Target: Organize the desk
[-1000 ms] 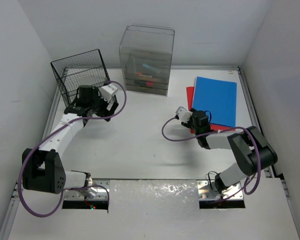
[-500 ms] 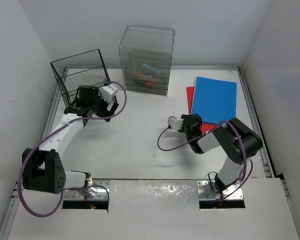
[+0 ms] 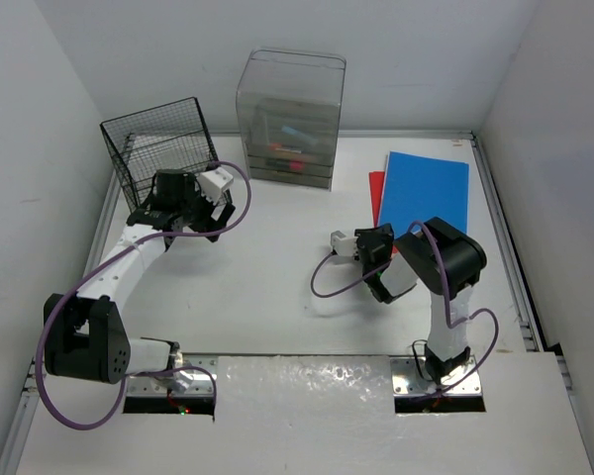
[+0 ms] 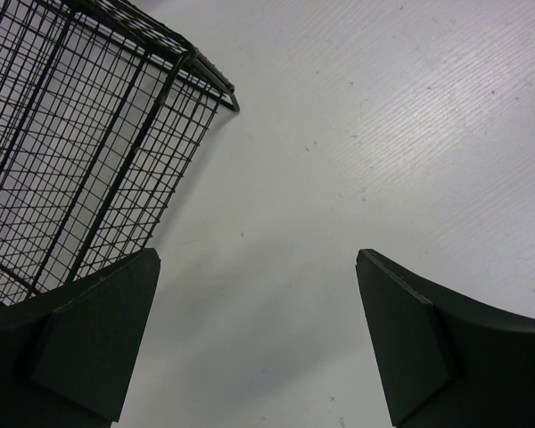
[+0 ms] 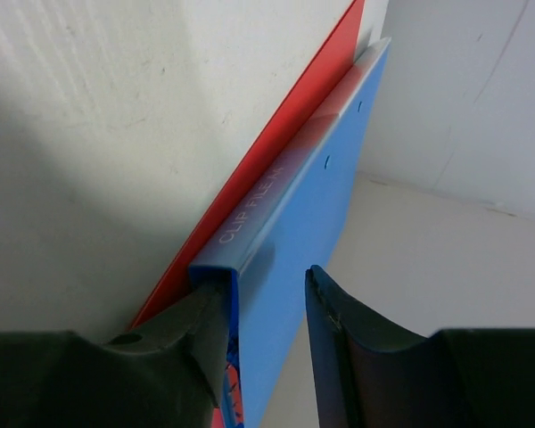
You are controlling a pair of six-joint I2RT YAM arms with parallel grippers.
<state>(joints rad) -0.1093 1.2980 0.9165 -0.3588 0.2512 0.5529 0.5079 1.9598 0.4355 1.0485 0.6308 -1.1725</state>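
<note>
motion is seen only on the right: the right pincer (image 5: pixel 267 299) has been swung leftward to the near corner of the blue folder (image 5: pixel 325 192), jaws narrowed but apart astride its spine. the left pincer (image 4: pixel 259 308) is held wide open above the worktop (image 3: pixel 277 272), beside the wire basket (image 4: pixel 62 134). lifting is judged next.

Most of the red folder (image 3: pixel 376 190), under the blue folder (image 3: pixel 428 198).
</note>
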